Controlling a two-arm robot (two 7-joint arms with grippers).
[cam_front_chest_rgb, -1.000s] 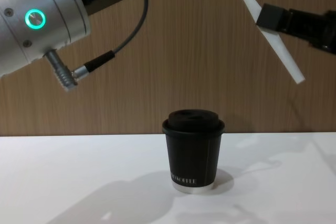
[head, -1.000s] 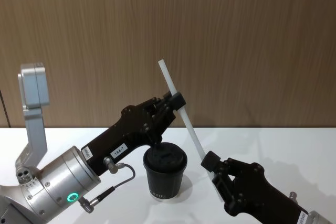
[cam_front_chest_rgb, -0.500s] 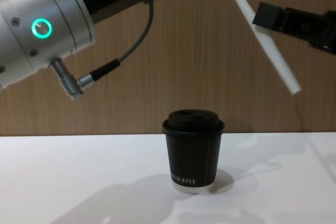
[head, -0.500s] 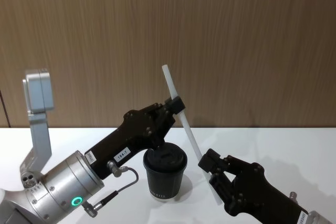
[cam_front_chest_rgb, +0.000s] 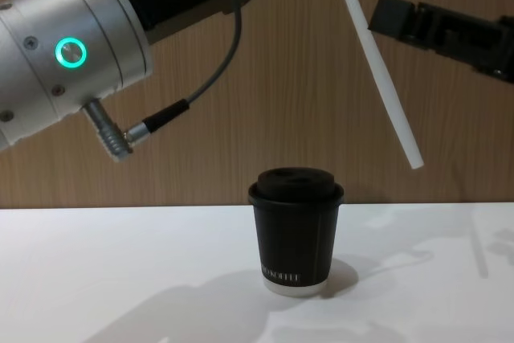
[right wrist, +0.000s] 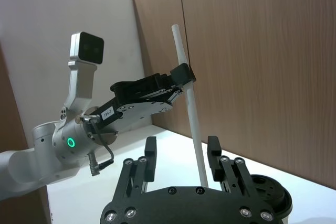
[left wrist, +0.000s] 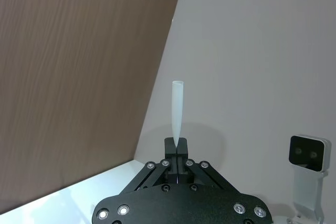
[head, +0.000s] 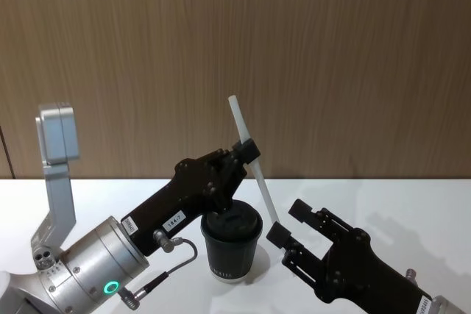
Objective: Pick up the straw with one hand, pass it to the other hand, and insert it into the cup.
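Note:
The white straw (head: 251, 159) hangs tilted in the air, pinched near its upper third by my left gripper (head: 249, 151), which is shut on it. In the left wrist view the straw (left wrist: 177, 113) rises from between the closed fingertips. My right gripper (head: 291, 223) is open at the straw's lower end, its fingers (right wrist: 151, 151) apart on either side of the straw (right wrist: 193, 124) without touching it. The black lidded cup (head: 231, 243) stands upright on the table under the left gripper. In the chest view the straw's lower tip (cam_front_chest_rgb: 413, 160) hangs above and right of the cup (cam_front_chest_rgb: 295, 230).
The white table (head: 88, 196) runs out to both sides of the cup. A brown wood-panel wall (head: 331, 49) stands close behind. The left arm's silver wrist (cam_front_chest_rgb: 64, 62) with green ring light and grey cable hangs above the table's left side.
My right gripper has opened and let go of the straw. The left gripper now holds it alone, and the straw's lower end has swung down and toward the cup.

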